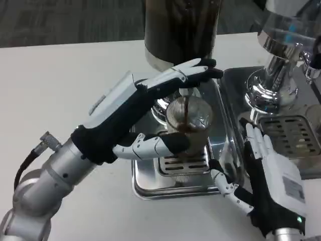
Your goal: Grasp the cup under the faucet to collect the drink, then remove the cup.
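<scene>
A clear ribbed cup (189, 123) stands on the grate of the steel drip tray (150, 183). A dark stream of drink falls into it from the faucet (186, 93). My left hand (135, 108) arches over the cup from the left. Its fingers (193, 72) lie stretched out straight across the top of the faucet, above the cup's rim. Its thumb (158, 145) hangs in the air, not touching the cup. My right hand (266, 173) hovers at the tray's right edge, palm facing left, fingers spread, holding nothing.
The dark drink dispenser (180, 27) stands behind the tray. A chrome machine (278, 65) with a slotted grille (293, 135) sits to the right, close beyond my right hand. White table stretches to the left and front.
</scene>
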### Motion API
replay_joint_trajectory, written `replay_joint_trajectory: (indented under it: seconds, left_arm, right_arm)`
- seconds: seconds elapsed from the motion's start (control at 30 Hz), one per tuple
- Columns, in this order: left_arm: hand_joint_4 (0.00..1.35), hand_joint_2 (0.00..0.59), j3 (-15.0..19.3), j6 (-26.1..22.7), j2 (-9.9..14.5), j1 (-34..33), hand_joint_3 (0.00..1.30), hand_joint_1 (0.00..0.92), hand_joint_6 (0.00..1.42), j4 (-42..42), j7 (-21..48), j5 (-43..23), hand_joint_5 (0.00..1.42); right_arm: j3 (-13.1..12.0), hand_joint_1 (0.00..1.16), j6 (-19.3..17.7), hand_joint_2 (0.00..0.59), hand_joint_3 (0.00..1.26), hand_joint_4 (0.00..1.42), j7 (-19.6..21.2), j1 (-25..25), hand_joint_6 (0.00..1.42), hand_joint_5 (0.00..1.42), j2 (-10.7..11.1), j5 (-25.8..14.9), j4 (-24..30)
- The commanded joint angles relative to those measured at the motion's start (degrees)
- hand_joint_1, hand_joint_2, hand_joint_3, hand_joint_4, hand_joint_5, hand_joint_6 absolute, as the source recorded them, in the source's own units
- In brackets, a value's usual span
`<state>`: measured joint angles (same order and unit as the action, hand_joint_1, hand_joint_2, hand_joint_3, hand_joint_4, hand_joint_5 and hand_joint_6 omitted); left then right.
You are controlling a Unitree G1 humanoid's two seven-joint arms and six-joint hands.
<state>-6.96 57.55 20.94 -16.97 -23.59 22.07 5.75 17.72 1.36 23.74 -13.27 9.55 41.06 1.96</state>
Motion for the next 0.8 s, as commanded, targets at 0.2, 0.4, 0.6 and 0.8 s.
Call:
replay_joint_trajectory:
  seconds: [0.2, 0.4, 0.6, 0.8]
  left_arm:
    - [0.12, 0.14, -2.2, -0.1, 1.5, 1.4, 0.25, 0.0, 0.27, -0.9, -0.1, 2.1, 0.29]
    - [0.12, 0.141, -2.4, -0.3, 1.8, 1.4, 0.26, 0.0, 0.27, -0.7, -0.5, 2.3, 0.29]
    - [0.12, 0.144, -2.3, -0.6, 1.9, 1.7, 0.26, 0.0, 0.27, -0.4, -0.7, 1.8, 0.3]
    - [0.13, 0.18, -2.1, -1.0, 2.1, 2.1, 0.27, 0.0, 0.26, -0.2, -0.9, 1.4, 0.3]
  right_arm:
    - [-5.0, 0.49, -11.7, 0.264, 0.0, 0.0, -4.5, 4.4, 0.18, 0.0, 0.9, -13.6, -6.7]
    - [-7.0, 0.6, -17.6, 0.232, 0.0, 0.0, -10.4, 8.4, 0.17, 0.0, 1.5, -20.6, -11.9]
    - [-7.9, 0.64, -20.3, 0.212, 0.0, 0.0, -14.3, 11.8, 0.16, 0.0, 0.9, -24.6, -16.4]
    - [-8.0, 0.77, -20.4, 0.197, 0.0, 0.0, -16.3, 14.1, 0.17, 0.0, 0.2, -25.1, -18.5]
